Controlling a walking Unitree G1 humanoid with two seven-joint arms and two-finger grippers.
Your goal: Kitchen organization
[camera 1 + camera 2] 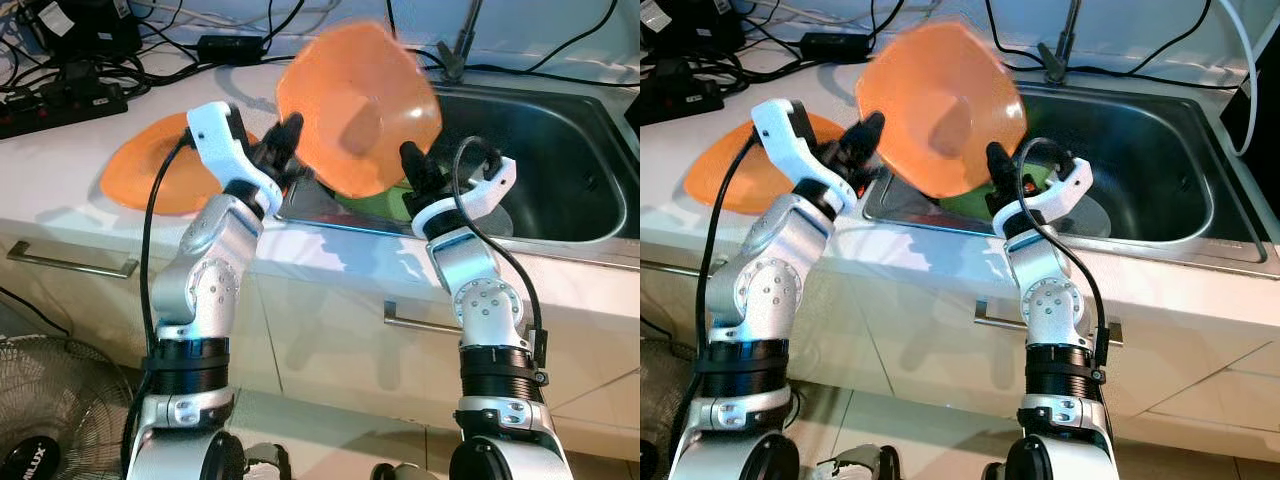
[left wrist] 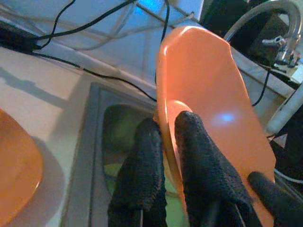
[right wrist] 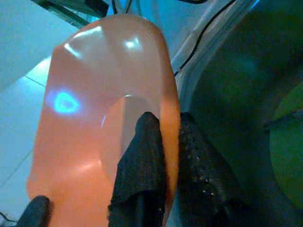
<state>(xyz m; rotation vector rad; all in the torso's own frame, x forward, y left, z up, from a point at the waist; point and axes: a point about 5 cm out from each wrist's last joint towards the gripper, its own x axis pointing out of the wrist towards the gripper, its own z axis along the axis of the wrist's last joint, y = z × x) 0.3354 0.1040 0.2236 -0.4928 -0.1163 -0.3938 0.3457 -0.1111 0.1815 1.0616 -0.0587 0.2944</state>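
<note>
An orange plate (image 1: 358,108) is held up on edge over the left end of the steel sink (image 1: 560,160). My left gripper (image 1: 285,140) is shut on its left rim, with the fingers (image 2: 142,161) pinching the edge. On the opposite rim my right gripper (image 1: 412,165) is shut too, its fingers (image 3: 144,156) clamped across the plate (image 3: 94,123). A second orange plate (image 1: 160,165) lies flat on the white counter left of the sink. Green dishes (image 1: 375,200) sit in the sink below the held plate.
A black power strip (image 1: 60,100) and several cables lie at the back left of the counter. The tap (image 1: 462,45) stands behind the sink. Drawer handles (image 1: 70,262) run along the cabinet front. A fan (image 1: 50,420) stands on the floor at lower left.
</note>
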